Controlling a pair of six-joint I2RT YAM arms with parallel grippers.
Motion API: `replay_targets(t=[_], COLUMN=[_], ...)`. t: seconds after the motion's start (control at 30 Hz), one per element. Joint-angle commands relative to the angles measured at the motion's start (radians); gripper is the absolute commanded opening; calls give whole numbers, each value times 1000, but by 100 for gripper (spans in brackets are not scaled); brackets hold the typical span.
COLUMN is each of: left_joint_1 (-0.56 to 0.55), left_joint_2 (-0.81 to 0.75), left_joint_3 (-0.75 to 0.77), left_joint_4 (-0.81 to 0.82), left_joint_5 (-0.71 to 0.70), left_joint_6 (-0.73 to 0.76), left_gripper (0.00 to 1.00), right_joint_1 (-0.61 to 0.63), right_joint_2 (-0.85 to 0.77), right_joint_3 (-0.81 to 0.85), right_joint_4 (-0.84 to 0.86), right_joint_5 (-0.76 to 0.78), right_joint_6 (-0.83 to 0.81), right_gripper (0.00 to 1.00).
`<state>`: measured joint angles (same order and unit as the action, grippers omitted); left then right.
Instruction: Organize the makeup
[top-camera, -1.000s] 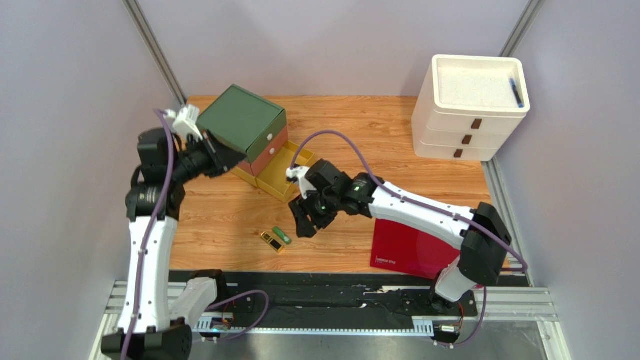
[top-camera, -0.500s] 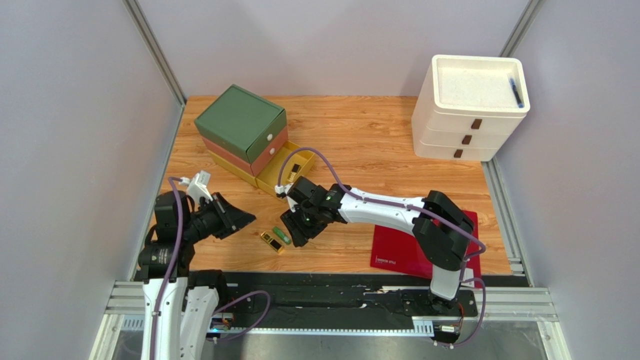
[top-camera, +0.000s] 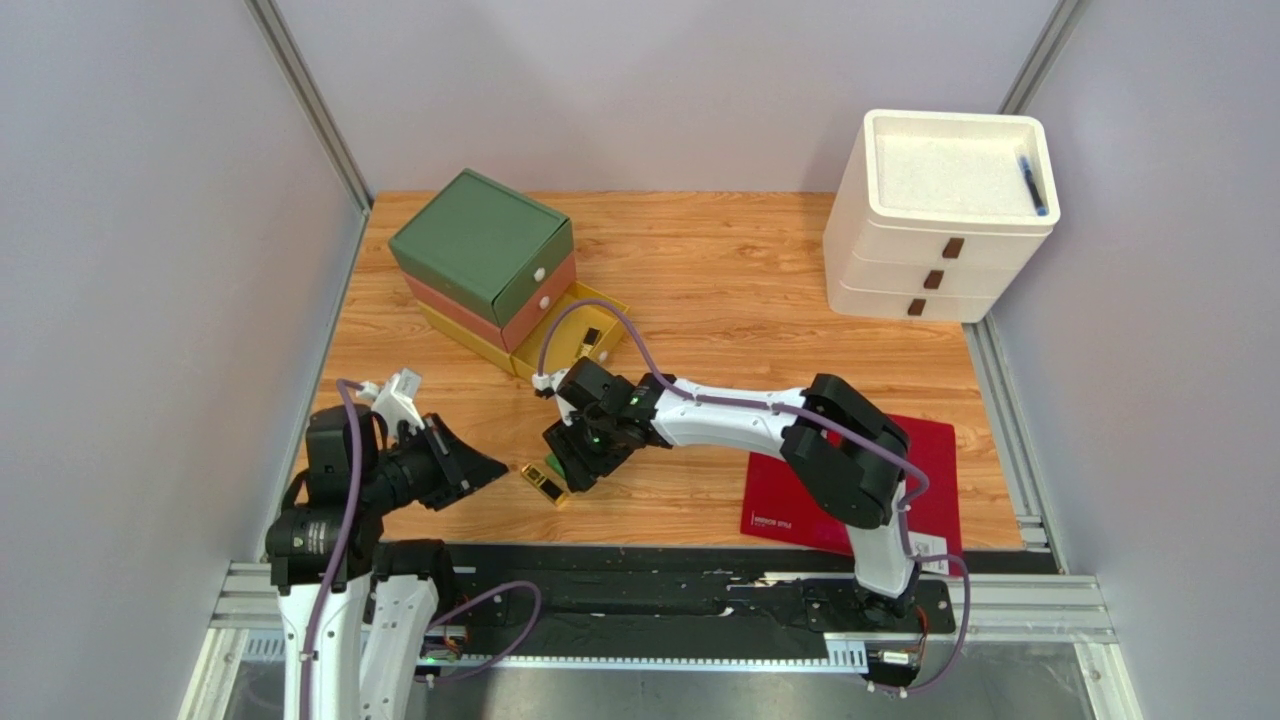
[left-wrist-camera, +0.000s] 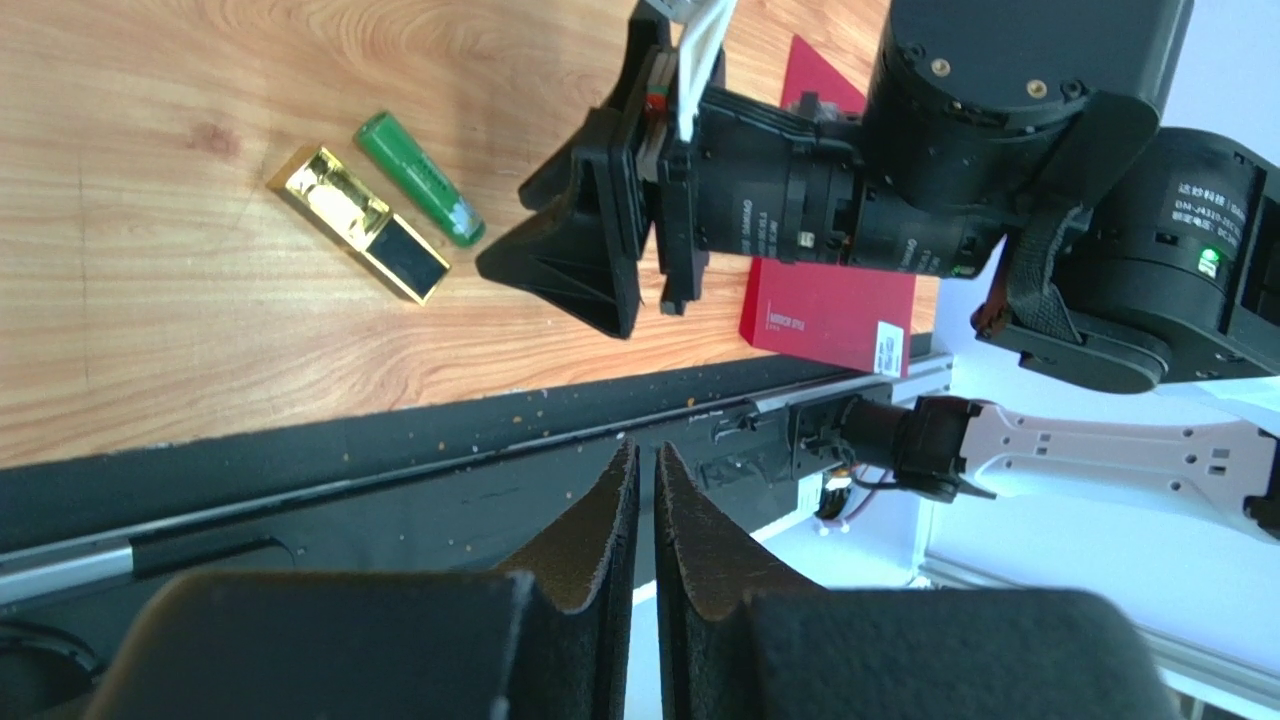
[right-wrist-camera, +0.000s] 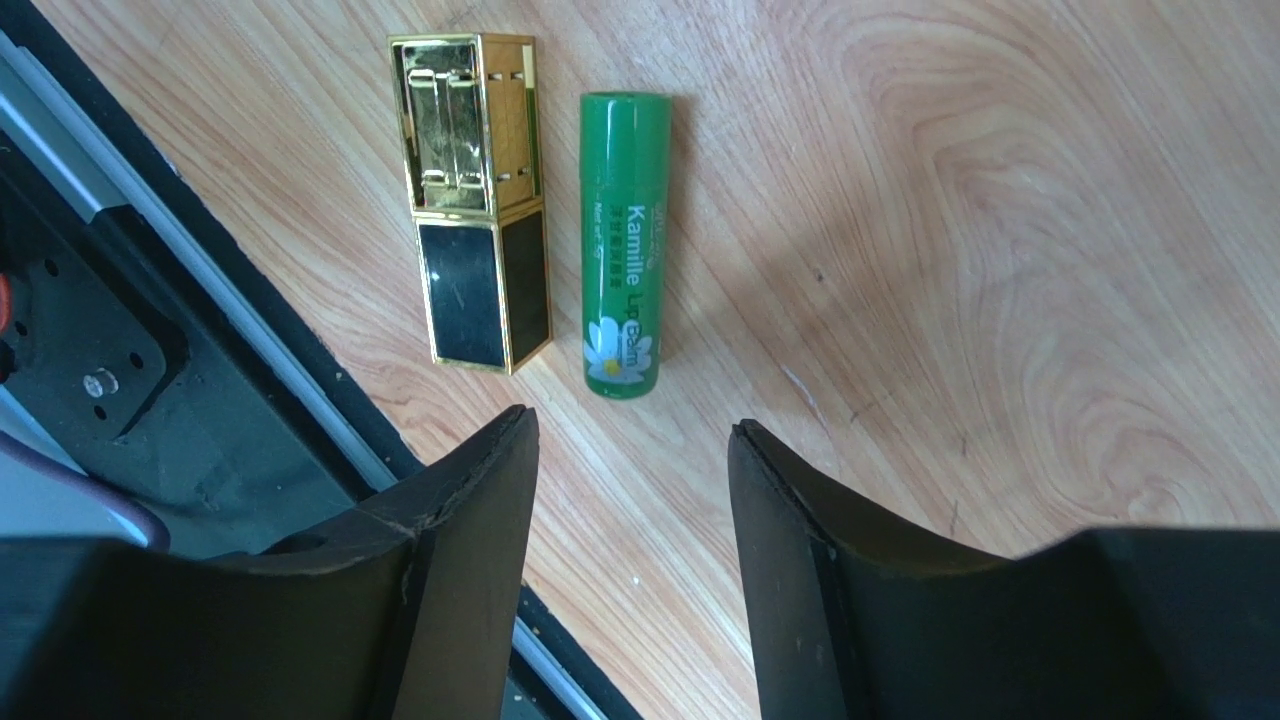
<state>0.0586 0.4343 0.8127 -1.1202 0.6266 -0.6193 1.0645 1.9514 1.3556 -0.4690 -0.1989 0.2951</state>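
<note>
Top external view: a wooden counter (top-camera: 721, 285) seen from above, with two arms reaching in from the bottom edge.
Left hand (top-camera: 478, 468): lower left of the frame, well above the near edge of the counter. In the left wrist view its fingers (left-wrist-camera: 601, 525) are drawn together with only a sliver between them, holding nothing.
Drawer box (top-camera: 481, 240): upper left, stacked green over rust over yellow. The yellow drawer (top-camera: 559, 360) at the bottom is pulled out toward the centre of the frame.
Gold lipstick tube (right-wrist-camera: 469, 225): lying flat, lower centre of the top view, close to the counter's near edge.
Green tube (right-wrist-camera: 621, 248): just beside the gold one and parallel to it, with a thin strip of wood showing between them.
Right hand (right-wrist-camera: 631, 450): centre of the top view, hovering over the two tubes, fingers apart and empty. In the right wrist view the green tube lies just above the gap.
Red sheet (top-camera: 781, 503): lower right, flat under the right arm.
White drawer unit (top-camera: 939, 225): upper right, all three drawers closed.
Step in hand: probably a pick of the green tube, bound for the open yellow drawer.
Doing it well: the tube's length already runs across the closing direction, so keep that alignment. The finger at frame left lines up with the gold tube, so narrow the opening or shift toward frame right, letting that finger drop into the strip between the tubes. The round tube may roll, so close gently and lift straight up.
</note>
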Motion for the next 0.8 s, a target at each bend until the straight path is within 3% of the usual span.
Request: replay_targets(t=[0.0,0.23,0.33,0.37,0.47,0.77], left_joint_1=[0,0,0,0,-2,0], left_joint_2=[-23,-61,-94,-101,-106,-17], left_joint_3=[29,60,72,72,57,-1], left_joint_4=[-55,-89,-104,-107,-113,-47], left_joint_5=[-8,-16,-37,-39,-42,-10], left_joint_6=[-25,-62,-91,-97,-103,-53], left_gripper=[13,12,12,12,12,13], right_joint_1=[9,18,18,18,18,14], right_joint_2=[41,69,58,57,41,-170], right_joint_3=[57,47,28,17,4,-30], right_joint_4=[55,108,119,122,118,55], right_joint_5=[-13,-4,13,19,19,61], right_joint_6=[-4,19,10,4,-19,-53], right_gripper=[53,45,29,18,0,0])
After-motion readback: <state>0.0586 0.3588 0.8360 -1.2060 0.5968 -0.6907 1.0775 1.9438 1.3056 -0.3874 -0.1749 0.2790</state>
